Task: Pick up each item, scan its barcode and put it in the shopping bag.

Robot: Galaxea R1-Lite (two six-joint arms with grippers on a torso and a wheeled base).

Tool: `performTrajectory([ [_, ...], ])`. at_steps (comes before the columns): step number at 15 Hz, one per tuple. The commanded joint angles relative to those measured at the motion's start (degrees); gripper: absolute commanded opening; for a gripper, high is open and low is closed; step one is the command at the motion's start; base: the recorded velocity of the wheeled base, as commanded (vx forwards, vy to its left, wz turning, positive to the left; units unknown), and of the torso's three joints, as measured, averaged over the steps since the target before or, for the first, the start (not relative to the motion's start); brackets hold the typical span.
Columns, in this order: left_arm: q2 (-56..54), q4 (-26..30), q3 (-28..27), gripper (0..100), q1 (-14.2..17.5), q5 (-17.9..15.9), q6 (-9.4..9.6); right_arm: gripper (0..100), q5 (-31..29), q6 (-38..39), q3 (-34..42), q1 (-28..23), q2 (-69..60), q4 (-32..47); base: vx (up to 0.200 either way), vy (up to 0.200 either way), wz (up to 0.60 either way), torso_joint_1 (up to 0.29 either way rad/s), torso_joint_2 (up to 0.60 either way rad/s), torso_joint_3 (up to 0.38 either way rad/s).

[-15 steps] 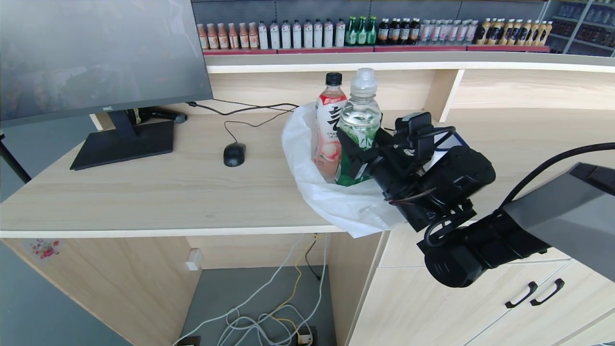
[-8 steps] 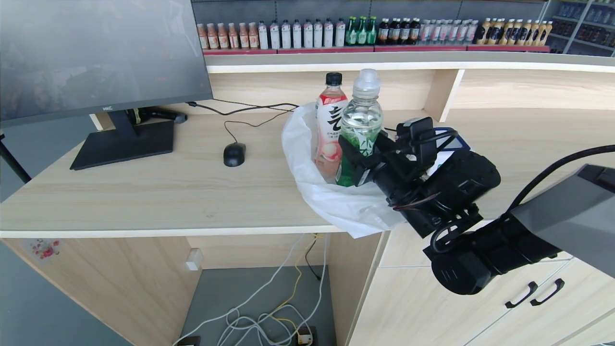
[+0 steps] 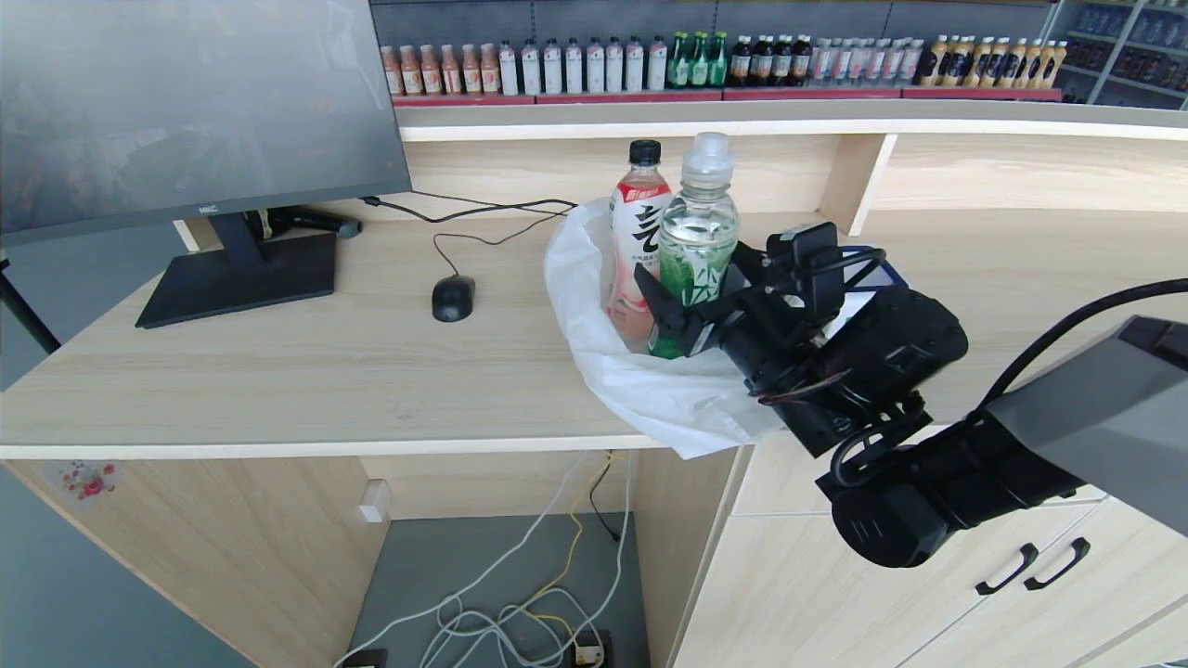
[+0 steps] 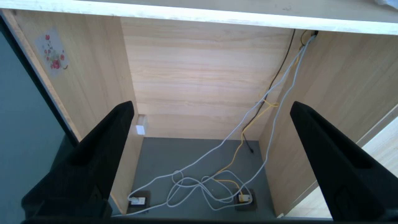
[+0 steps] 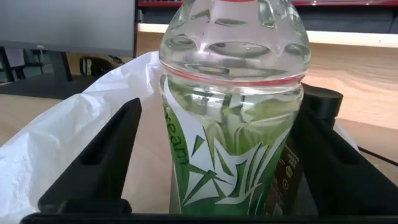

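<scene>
**Status: green-label bottle in bag, right hand released**

1. Below the counter. The left hand [image 4: 211, 109] hangs under the counter's front edge with its two fingers spread wide and nothing between them. Its wrist view looks into the wooden knee space, where white and yellow cables [image 4: 205, 180] lie coiled on the grey floor.

2. Counter front edge. The counter [image 3: 325, 362] is light wood. A white shopping bag [image 3: 650, 390] sits at its front edge, with part of the plastic drooping over the edge above the cabinet drawers [image 3: 1030, 566].

3. Right hand. The right hand [image 3: 691, 278] is level with the label of the green-label bottle [image 3: 698, 241]. Its fingers [image 5: 112, 155] stand on either side of the bottle in a released state. A gap shows at one finger; contact at the other cannot be judged.

4. Task items. The green-label bottle stands upright inside the shopping bag. A pink-label bottle [image 3: 637, 241] with a black cap stands upright in the same bag, just beside it on the robot's left.

5. Counter, farther back. A black mouse [image 3: 453, 298] lies left of the bag, well apart from it. A monitor [image 3: 186, 102] stands at far left.

6. Background. A store shelf [image 3: 724, 60] carries a row of drink bottles.
</scene>
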Motion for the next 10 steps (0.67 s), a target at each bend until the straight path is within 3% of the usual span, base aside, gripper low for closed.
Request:
performTrajectory([
  [1,-0.01,0.09,0.00,100,-0.01,-0.01,0.02,100,0.00,-0.02,0.16,0.12,-0.20,-0.03,0.000,0.000,0.00,0.000,0.00,0.000],
  [6,-0.01,0.00,0.00,100,-0.01,-0.01,0.02,100,0.00,-0.02,2.18,-0.05,-2.75,-0.03,0.000,0.000,0.00,0.000,0.00,0.000],
  [10,-0.01,0.00,0.00,100,-0.01,-0.01,0.02,100,0.00,-0.11,10.88,-0.05,-10.84,-0.03,0.000,0.000,0.00,0.000,0.00,0.000],
])
